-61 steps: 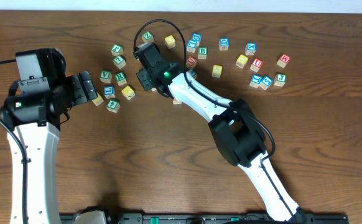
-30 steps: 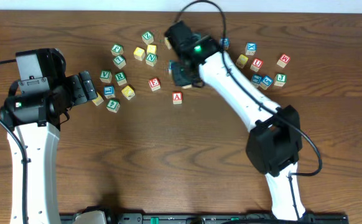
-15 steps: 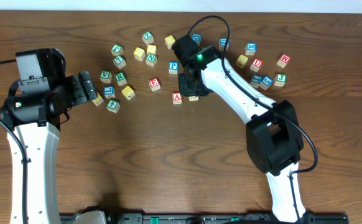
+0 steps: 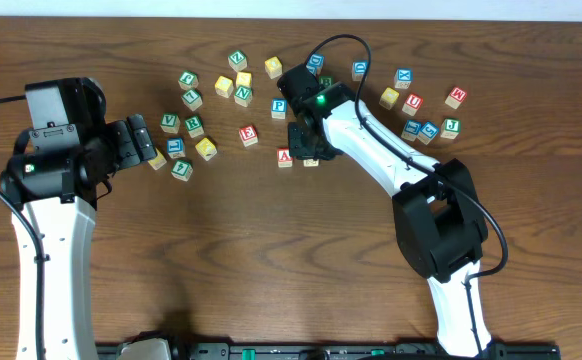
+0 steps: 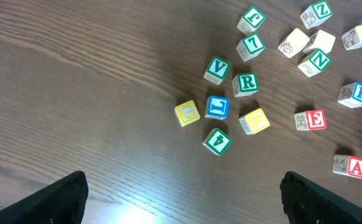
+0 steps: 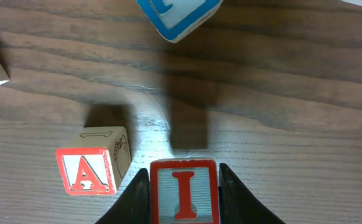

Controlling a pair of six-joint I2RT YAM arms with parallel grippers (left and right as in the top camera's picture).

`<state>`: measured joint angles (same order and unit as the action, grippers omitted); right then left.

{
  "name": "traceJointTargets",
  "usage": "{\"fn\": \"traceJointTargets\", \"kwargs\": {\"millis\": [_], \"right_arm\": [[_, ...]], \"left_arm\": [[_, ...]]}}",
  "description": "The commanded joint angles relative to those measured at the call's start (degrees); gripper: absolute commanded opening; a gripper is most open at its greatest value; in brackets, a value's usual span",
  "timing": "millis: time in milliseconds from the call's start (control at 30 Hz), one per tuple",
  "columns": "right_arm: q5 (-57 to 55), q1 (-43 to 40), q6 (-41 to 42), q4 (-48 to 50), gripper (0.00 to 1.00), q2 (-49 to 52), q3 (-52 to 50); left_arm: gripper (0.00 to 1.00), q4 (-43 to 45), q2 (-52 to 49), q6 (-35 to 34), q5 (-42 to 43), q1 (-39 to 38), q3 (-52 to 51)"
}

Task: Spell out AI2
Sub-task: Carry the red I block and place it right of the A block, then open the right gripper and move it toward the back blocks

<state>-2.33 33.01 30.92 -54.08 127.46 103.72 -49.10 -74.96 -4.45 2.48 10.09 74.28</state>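
Note:
My right gripper (image 4: 308, 148) (image 6: 184, 200) is shut on the red "I" cube (image 6: 184, 190), held low over the table. The cube's edge shows below the fingers in the overhead view (image 4: 311, 160). The red "A" cube (image 4: 285, 156) (image 6: 88, 169) (image 5: 350, 166) lies just left of it with a small gap. I cannot pick out the blue "2" cube among the scattered cubes. My left gripper (image 4: 143, 146) (image 5: 184, 208) is open and empty, over bare wood at the left.
The blue "P" cube (image 4: 279, 106) (image 6: 178, 15) lies just behind the right gripper, and the red "E" cube (image 4: 249, 134) (image 5: 310, 120) lies left of the "A". Loose cubes cluster near the left gripper (image 4: 181, 135) and at the back right (image 4: 421, 110).
My right arm swung from the left cluster to the right, then came down with the "I" cube beside the "A". The left arm has not moved.

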Motion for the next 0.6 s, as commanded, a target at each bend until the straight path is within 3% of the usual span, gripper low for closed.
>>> {"fn": "traceJointTargets", "kwargs": {"millis": [0, 333, 500, 567], "right_arm": [[-0.31, -0.02, 0.79, 0.15, 0.26, 0.92, -0.42], [-0.31, 0.04, 0.74, -0.24, 0.31, 0.92, -0.42], [-0.35, -0.24, -0.39, -0.33, 0.18, 0.66, 0.35], [-0.37, -0.92, -1.25, -0.94, 0.19, 0.2, 1.88]], "left_arm": [[0.98, -0.15, -0.28, 0.35, -0.13, 0.24, 0.2], [0.97, -0.15, -0.28, 0.35, -0.13, 0.24, 0.2], [0.97, -0.15, -0.28, 0.35, -0.13, 0.24, 0.2], [0.97, -0.15, -0.28, 0.35, -0.13, 0.24, 0.2]]}}
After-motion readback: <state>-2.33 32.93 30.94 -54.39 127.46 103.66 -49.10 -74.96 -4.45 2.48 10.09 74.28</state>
